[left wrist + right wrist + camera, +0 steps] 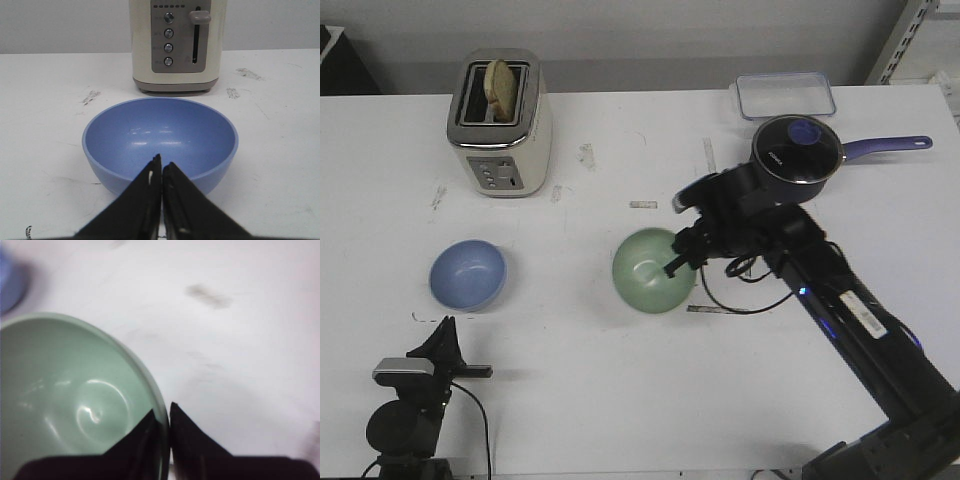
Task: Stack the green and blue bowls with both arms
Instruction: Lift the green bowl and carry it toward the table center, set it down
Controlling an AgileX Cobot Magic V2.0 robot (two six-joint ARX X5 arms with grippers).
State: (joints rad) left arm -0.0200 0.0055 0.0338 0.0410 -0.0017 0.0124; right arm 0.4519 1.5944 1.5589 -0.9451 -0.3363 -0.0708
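On the white table point(620, 400), near its middle, the green bowl point(650, 272) is sitting below the right gripper point(677, 262), whose two black fingers are closed together just above the rim on the side nearest that arm. A pinch on the rim would let the bowl be lifted upright and carried across. The blue bowl point(468, 274) is sitting well apart to the left, mouth up, in front of the toaster point(500, 125), and I judge it is waiting as the base of the stack. The left gripper point(442, 345) is hanging low just short of the blue bowl's near side, its fingers pressed together on nothing and aimed at the bowl
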